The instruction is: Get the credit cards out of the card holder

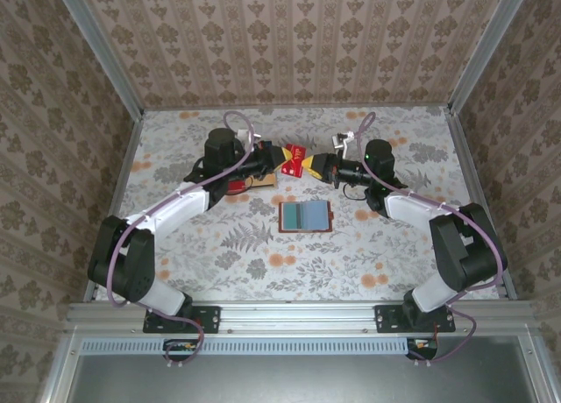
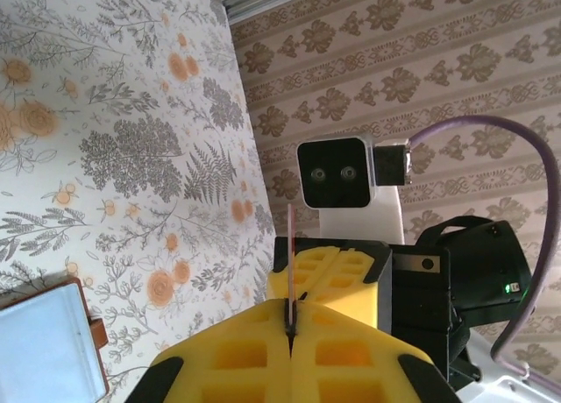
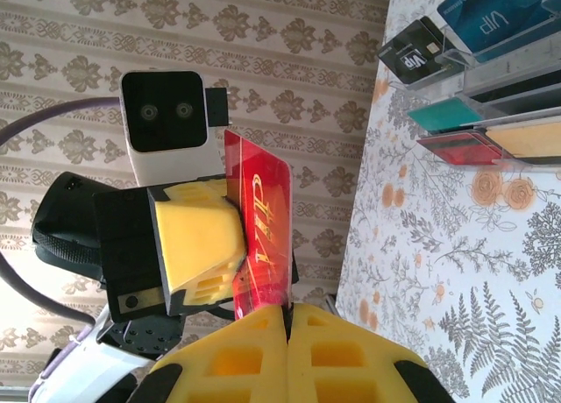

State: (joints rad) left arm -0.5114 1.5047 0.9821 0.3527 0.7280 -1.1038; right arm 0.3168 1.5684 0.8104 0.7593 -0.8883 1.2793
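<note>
A red and yellow credit card (image 1: 298,160) is held in the air between both grippers, above the far middle of the table. My left gripper (image 1: 285,158) is shut on one end of it; in the left wrist view the card (image 2: 289,263) shows edge-on, pinched between the yellow fingers of my left gripper (image 2: 291,324). My right gripper (image 1: 314,165) is shut on the other end, and the red card (image 3: 263,228) rises from the closed tips of my right gripper (image 3: 287,311). The card holder (image 1: 305,216) lies open and flat on the table, blue-grey lining up.
A clear plastic tray (image 3: 473,88) stands on the table, holding black, blue, teal, red and yellow cards. The card holder (image 2: 48,350) lies at the lower left of the left wrist view. Patterned walls close in the table on three sides.
</note>
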